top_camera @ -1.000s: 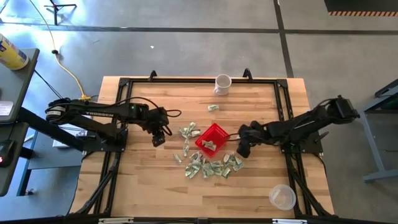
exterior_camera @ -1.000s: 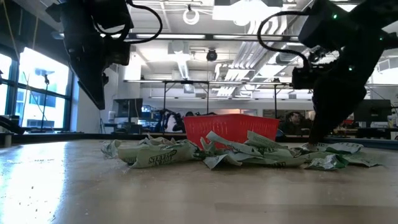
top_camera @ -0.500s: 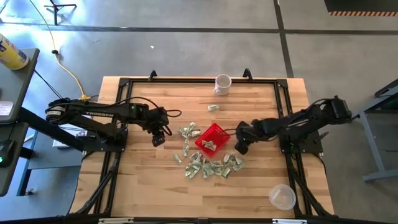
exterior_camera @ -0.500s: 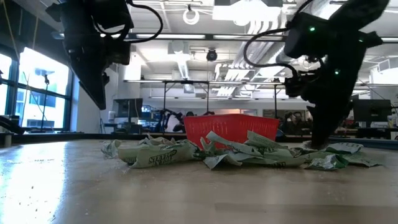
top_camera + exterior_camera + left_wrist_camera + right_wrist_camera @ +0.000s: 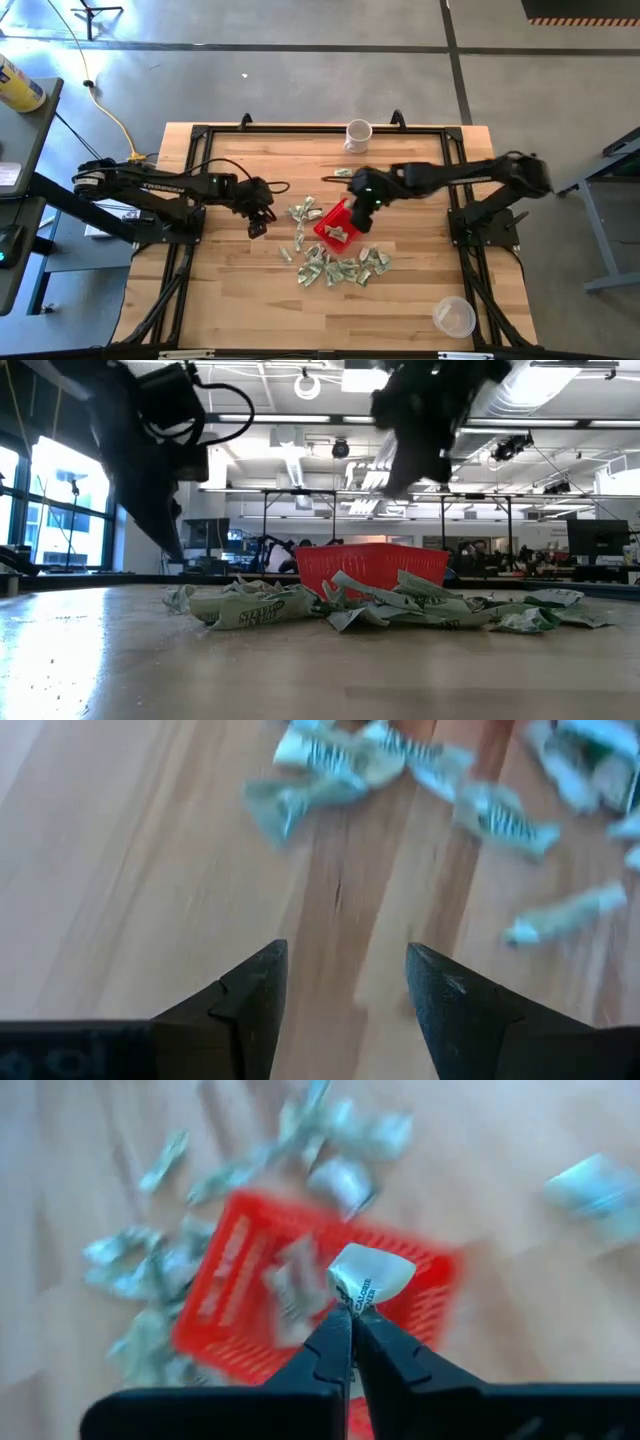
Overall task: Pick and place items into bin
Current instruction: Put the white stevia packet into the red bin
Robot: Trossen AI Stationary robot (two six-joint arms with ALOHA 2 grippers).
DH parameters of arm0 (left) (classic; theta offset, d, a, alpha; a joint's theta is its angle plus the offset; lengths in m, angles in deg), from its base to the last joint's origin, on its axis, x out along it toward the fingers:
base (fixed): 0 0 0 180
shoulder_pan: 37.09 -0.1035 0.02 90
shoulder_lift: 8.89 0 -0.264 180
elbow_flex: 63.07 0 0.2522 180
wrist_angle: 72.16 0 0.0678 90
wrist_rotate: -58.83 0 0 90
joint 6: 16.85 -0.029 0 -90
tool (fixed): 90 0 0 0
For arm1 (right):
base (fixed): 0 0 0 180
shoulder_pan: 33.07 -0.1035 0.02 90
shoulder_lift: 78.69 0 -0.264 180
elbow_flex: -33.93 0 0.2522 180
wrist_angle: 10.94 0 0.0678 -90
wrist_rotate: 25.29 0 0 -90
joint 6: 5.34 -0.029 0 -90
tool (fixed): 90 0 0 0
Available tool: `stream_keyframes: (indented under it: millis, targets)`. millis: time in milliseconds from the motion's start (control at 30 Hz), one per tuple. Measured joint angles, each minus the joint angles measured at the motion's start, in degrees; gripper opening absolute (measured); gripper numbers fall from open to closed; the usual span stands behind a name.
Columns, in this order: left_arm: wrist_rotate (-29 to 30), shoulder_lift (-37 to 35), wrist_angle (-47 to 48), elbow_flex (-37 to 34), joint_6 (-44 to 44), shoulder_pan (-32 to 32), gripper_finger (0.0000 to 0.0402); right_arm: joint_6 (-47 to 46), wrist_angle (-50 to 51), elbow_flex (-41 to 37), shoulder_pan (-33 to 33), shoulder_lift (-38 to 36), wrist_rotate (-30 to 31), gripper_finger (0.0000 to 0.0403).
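A crumpled paper piece is pinched at the tips of the right pincer, whose fingers are pressed together on it, directly above the red basket. The basket is seen near the middle of the surface, and at least one piece is already lying inside it. Most of the pieces are left scattered beside the basket, chiefly along its near side and on its left, with one more set apart near the white mug. The task is judged to be at an early stage: one drop is about to be made and many pieces remain. The left pincer is held apart and empty over bare wood, near the pieces on the basket's left.
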Motion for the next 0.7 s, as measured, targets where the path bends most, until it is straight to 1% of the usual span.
stream_keyframes:
  millis: [67, 133, 233, 300, 400, 500, 600, 633, 700]
  targets:
    - [0.1, 0.9, -7.4, -2.8, 1.1, 0.0, 0.0239, -2.1, -0.3, 0.5, 0.1, 4.2, -4.4, 0.0015]
    - [2.1, 1.8, -11.0, -3.6, 3.2, 0.0, 0.0239, -2.8, -2.1, 1.6, -0.6, 7.2, -6.7, 0.0030]
    - [4.3, 3.8, -14.6, -3.6, 3.5, 0.0, 0.0239, -2.7, -2.2, 4.6, -1.9, 9.5, -6.8, 0.0076]
    - [5.0, 5.4, -18.6, -3.5, 0.4, 0.0, 0.0239, -1.1, 1.2, 6.7, -2.5, 9.7, -5.8, 0.0117]
    - [5.3, 7.4, -20.6, -3.0, -11.1, 0.0, 0.0239, 4.1, 12.8, 10.7, -3.9, 9.1, -0.4, 0.0188]
    - [7.4, 9.2, -17.8, -0.8, -21.9, 0.0, 0.0239, 9.0, 24.0, 13.2, -6.2, 7.6, 8.5, 0.0258]
    - [8.0, 11.3, -16.1, 1.4, -29.0, 0.0, 0.0239, 11.6, 28.1, 12.7, -9.5, 4.8, 16.2, 0.0314]
    - [7.9, 12.2, -15.9, 1.9, -30.2, 0.0, 0.0239, 11.6, 28.6, 12.0, -10.4, 3.7, 17.5, 0.0327]
    - [6.5, 14.7, -16.4, 3.0, -32.4, 0.0, 0.0239, 9.5, 28.4, 9.7, -11.9, 1.5, 18.1, 0.0348]
